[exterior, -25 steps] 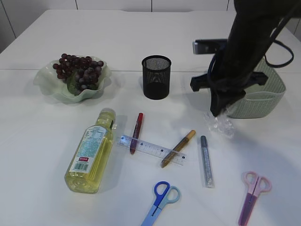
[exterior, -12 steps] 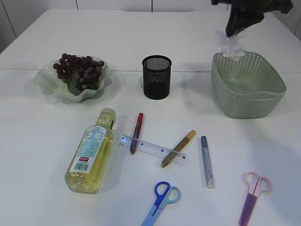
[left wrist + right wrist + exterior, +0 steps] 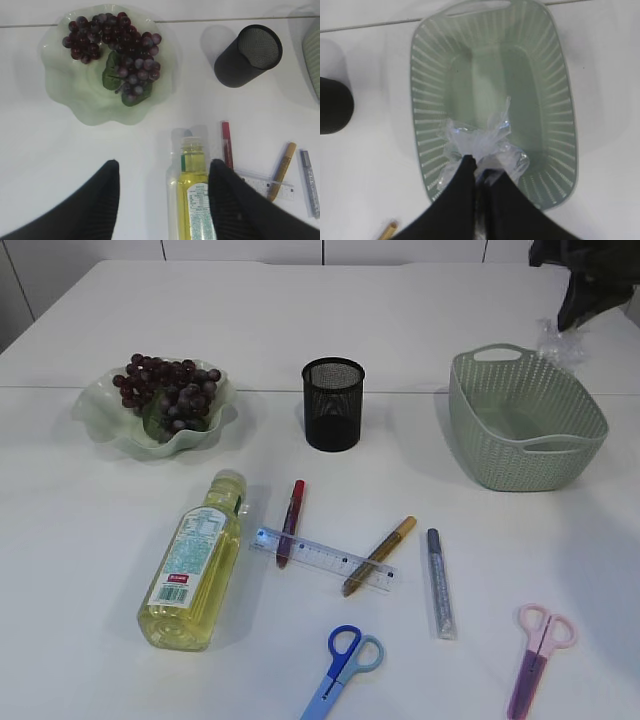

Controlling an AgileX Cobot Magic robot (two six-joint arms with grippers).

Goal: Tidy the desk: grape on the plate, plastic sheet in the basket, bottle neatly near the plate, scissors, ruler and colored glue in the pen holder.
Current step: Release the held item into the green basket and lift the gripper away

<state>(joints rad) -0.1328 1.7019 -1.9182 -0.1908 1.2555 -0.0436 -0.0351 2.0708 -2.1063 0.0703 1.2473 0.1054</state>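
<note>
My right gripper [image 3: 481, 167] is shut on the crumpled clear plastic sheet [image 3: 480, 135] and holds it high above the green basket [image 3: 555, 90]. In the exterior view the gripper [image 3: 572, 312] and sheet [image 3: 556, 340] hang at the basket's [image 3: 525, 455] far right. My left gripper [image 3: 164, 172] is open and empty above the table beside the lying yellow bottle [image 3: 195, 185]. Grapes [image 3: 165, 390] lie on the green plate [image 3: 110, 430]. The black mesh pen holder [image 3: 332, 405] stands mid-table. A clear ruler [image 3: 320, 555], red [image 3: 291, 520], gold [image 3: 380, 555] and silver [image 3: 438, 582] glue pens, blue scissors [image 3: 340, 665] and pink scissors [image 3: 535, 660] lie in front.
The bottle [image 3: 195, 560] lies on its side at front left, cap toward the plate. The glue pens and ruler overlap each other between bottle and scissors. The basket is empty inside.
My right gripper has lifted the plastic sheet from the table in front of the basket, carried it up over the basket, then further right and back. The left side has not changed.
</note>
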